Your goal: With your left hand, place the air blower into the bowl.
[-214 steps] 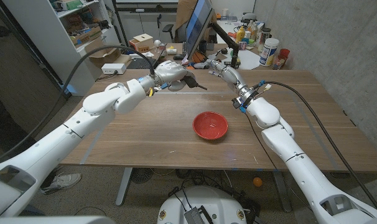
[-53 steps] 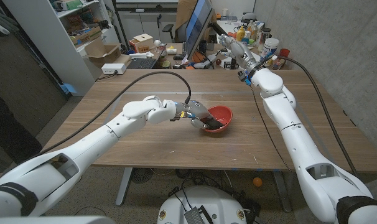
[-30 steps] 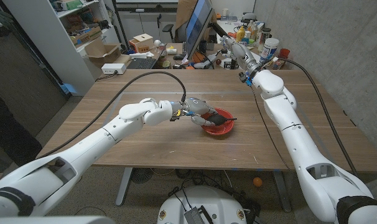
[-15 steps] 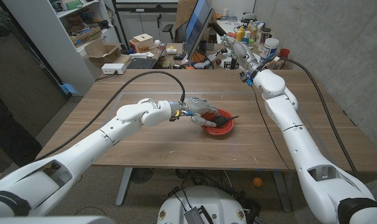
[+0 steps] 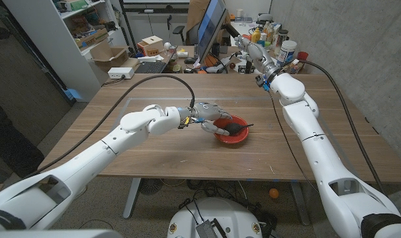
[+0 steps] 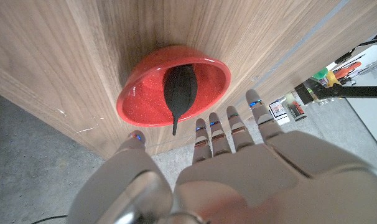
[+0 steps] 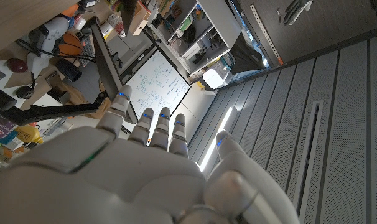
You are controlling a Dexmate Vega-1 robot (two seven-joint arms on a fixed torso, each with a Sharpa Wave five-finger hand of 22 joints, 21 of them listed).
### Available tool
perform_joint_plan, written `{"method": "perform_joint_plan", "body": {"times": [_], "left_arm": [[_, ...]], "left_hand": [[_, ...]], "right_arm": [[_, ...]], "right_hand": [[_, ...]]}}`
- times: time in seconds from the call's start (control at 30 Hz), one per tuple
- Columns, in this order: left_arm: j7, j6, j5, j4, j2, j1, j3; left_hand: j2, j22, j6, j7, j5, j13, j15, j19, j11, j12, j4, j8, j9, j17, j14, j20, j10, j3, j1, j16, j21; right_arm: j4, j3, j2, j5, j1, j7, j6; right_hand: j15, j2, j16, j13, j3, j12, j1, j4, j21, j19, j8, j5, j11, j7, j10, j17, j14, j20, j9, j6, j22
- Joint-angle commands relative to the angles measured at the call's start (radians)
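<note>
Now: air blower [image 6: 180, 89] in bowl [image 6: 139, 99] | left robot hand [image 5: 207, 112] beside rim, empty

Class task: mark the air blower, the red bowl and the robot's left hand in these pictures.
air blower [image 6: 180, 89], left wrist view, on its black bulb.
red bowl [image 6: 139, 106], left wrist view, on the bare inner wall.
left hand [image 5: 209, 112], head view, on the back of the hand.

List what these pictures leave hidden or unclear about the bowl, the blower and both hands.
- Bowl: near-left rim hidden by the left hand, head view.
- Air blower: underside hidden against the bowl, left wrist view.
- Right hand: too small among the clutter in the head view; palm hidden, right wrist view.
</note>
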Motion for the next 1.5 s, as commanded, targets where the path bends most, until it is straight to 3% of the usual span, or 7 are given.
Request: {"method": "perform_joint_plan", "body": {"times": [0.03, 0.4, 0.77, 0.93, 1.17, 1.5], "left_arm": [[-0.03, 0.062, -0.006, -0.094, 0.028, 0.053, -0.052], [0.07, 0.118, -0.006, -0.138, 0.049, 0.114, -0.118], [0.144, 0.162, -0.052, -0.159, 0.07, 0.148, -0.176], [0.144, 0.173, -0.068, -0.162, 0.078, 0.147, -0.184], [0.138, 0.189, -0.101, -0.171, 0.085, 0.14, -0.201], [0.137, 0.216, -0.139, -0.181, 0.084, 0.13, -0.216]], "left_hand": [[-0.001, 0.005, -0.028, -0.003, 0.006, -0.003, 0.006, -0.011, 0.006, -0.005, 0.001, -0.007, -0.001, 0.002, -0.019, 0.005, -0.021, -0.01, -0.018, -0.002, -0.011], [-0.001, 0.006, -0.102, -0.019, 0.008, -0.016, 0.025, -0.038, 0.015, -0.01, 0.005, -0.007, -0.007, 0.0, -0.081, 0.005, -0.101, -0.023, -0.046, -0.007, -0.048], [-0.005, 0.006, -0.142, -0.013, 0.009, -0.025, 0.029, -0.046, 0.022, -0.007, 0.006, -0.006, -0.009, -0.002, -0.12, 0.005, -0.134, -0.034, -0.063, -0.009, -0.067], [-0.007, 0.006, -0.158, -0.012, 0.01, -0.029, 0.031, -0.056, 0.026, -0.008, 0.006, -0.006, -0.011, -0.003, -0.138, 0.005, -0.152, -0.038, -0.068, -0.01, -0.078], [-0.009, 0.006, -0.192, -0.038, 0.011, -0.036, 0.035, -0.071, 0.025, -0.008, 0.005, -0.007, -0.013, -0.005, -0.161, 0.005, -0.182, -0.045, -0.077, -0.008, -0.097], [-0.011, 0.006, -0.236, -0.043, 0.011, -0.042, 0.047, -0.084, 0.026, -0.009, 0.005, -0.01, -0.015, -0.006, -0.195, 0.006, -0.214, -0.052, -0.087, -0.011, -0.115]], "right_arm": [[-0.036, -0.004, 0.0, -0.013, -0.008, -0.001, -0.027], [-0.036, -0.019, 0.005, -0.033, 0.01, -0.003, -0.047], [-0.022, -0.03, 0.013, -0.049, 0.029, -0.011, -0.06], [-0.016, -0.033, 0.016, -0.055, 0.038, -0.013, -0.067], [0.002, -0.036, 0.02, -0.058, 0.052, -0.014, -0.063], [0.019, -0.036, 0.018, -0.062, 0.065, -0.015, -0.059]], "right_hand": [[-0.007, -0.006, 0.005, 0.002, -0.005, 0.003, -0.003, 0.002, 0.0, 0.002, 0.006, 0.005, -0.003, 0.0, 0.007, 0.004, 0.002, -0.015, 0.005, 0.004, 0.006], [-0.006, -0.008, 0.005, 0.002, -0.006, 0.003, -0.004, 0.001, 0.0, 0.001, 0.006, 0.006, 0.003, 0.0, 0.005, 0.004, 0.003, -0.021, 0.005, 0.004, 0.006], [-0.007, -0.011, 0.004, 0.002, -0.008, 0.003, -0.005, 0.0, -0.001, -0.002, 0.006, 0.006, 0.004, 0.0, 0.006, 0.004, 0.001, -0.026, 0.004, 0.004, 0.006], [-0.007, -0.015, 0.004, 0.002, -0.011, 0.003, -0.008, 0.0, -0.001, -0.003, 0.006, 0.005, 0.002, -0.001, 0.006, 0.004, 0.0, -0.026, 0.004, 0.005, 0.006], [-0.008, -0.018, 0.004, 0.002, -0.013, 0.004, -0.01, -0.001, -0.001, -0.004, 0.006, 0.005, 0.004, 0.001, 0.007, 0.004, 0.0, -0.026, 0.004, 0.005, 0.006], [-0.024, -0.02, 0.003, 0.002, -0.015, 0.004, -0.011, -0.002, -0.001, -0.006, 0.006, 0.006, 0.004, 0.0, 0.007, 0.004, 0.0, -0.03, 0.004, 0.005, 0.006]]}}
